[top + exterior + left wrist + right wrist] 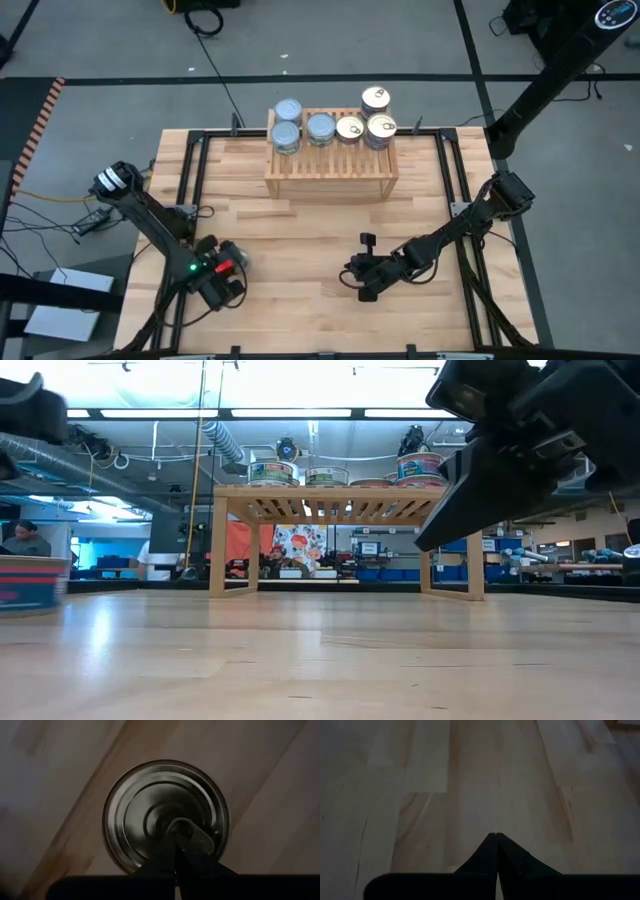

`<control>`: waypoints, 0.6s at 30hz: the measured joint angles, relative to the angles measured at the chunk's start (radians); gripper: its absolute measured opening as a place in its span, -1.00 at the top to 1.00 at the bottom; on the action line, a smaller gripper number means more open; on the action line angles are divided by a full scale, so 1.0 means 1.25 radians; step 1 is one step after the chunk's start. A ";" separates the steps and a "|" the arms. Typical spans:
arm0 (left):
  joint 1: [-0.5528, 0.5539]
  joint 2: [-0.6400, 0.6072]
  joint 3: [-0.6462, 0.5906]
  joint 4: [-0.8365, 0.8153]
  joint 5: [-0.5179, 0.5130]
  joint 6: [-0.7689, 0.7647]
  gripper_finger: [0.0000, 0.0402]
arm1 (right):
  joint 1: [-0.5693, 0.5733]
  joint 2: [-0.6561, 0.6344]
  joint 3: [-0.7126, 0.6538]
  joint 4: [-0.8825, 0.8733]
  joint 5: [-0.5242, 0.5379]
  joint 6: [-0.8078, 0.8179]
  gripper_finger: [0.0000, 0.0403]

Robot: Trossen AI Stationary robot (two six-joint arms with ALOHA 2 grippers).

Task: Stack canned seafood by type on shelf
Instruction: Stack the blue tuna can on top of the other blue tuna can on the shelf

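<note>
The shelf (330, 165) stands at the table's far middle. On its slatted top are three silvery-blue-lidded tins (288, 135) on the left and three golden-lidded tins (381, 128) on the right; one tin on each side is stacked on another. One more tin (165, 815), ringed grey lid up, stands on the table near the left edge (30, 582). My left gripper (176, 840) is shut, pointing steeply down at that lid's middle. My right gripper (496, 836) is shut above bare table at the near middle (355, 275). My left gripper has its shut fingertips (172, 832) over the middle of the tin's lid, beside the pull tab (194, 834), coming from above. I cannot tell whether they touch the lid. The tin stands upright on the table.
Black frame rails (190, 170) run along the table's left and right sides. Bare planks (300, 240) lie between the shelf and the two arms. In the low view the room beyond shows a person (25, 540) at far left.
</note>
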 joint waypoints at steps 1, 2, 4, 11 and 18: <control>0.007 0.000 -0.002 0.017 -0.014 0.010 0.98 | 0.000 0.000 0.000 0.000 0.000 0.000 0.93; 0.015 0.001 -0.002 0.029 -0.034 0.021 0.98 | 0.000 0.000 0.000 0.001 0.000 0.000 0.93; 0.034 0.002 -0.005 0.064 -0.074 0.061 0.98 | 0.000 0.000 0.000 0.001 0.000 -0.002 0.94; 0.147 0.030 -0.006 0.273 -0.109 0.276 0.98 | 0.000 0.000 0.000 0.000 0.000 -0.003 0.92; 0.228 0.044 0.073 0.335 -0.083 0.481 0.98 | 0.000 -0.001 0.000 -0.007 0.000 -0.003 0.94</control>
